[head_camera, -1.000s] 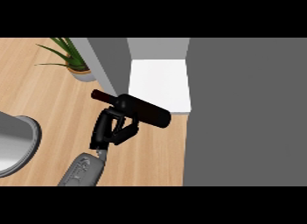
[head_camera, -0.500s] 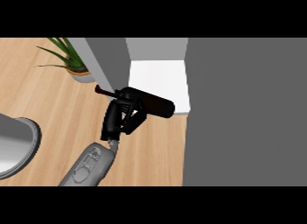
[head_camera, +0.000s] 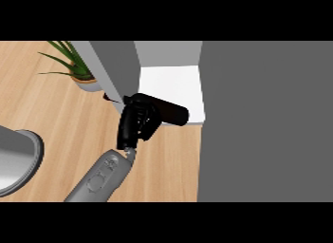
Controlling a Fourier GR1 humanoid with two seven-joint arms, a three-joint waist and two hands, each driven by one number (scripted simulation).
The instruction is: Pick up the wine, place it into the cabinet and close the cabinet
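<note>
Nearest, at the lower left, the rim of a grey bowl [head_camera: 14, 161] sits on the wooden counter [head_camera: 50, 109], well apart from the work. One grey forearm comes up from the lower edge to a black hand [head_camera: 137, 124]; from its place left of centre I cannot say for sure which arm it is, though I take it for the left, and no other hand shows. Its fingers are curled round the wine [head_camera: 161, 110], a dark bottle lying tilted, nearly flat, its body over the front edge of the white cabinet [head_camera: 170, 85] floor and its neck end against the grey door [head_camera: 116, 71] edge. Beyond, a potted plant [head_camera: 74, 71] stands just beside the door's far side. The step in hand seems to be the placing: the bottle is at the opening but not yet set down. Next it likely needs carrying farther in, clear of the door edge, and then releasing before the door can be swung shut.
</note>
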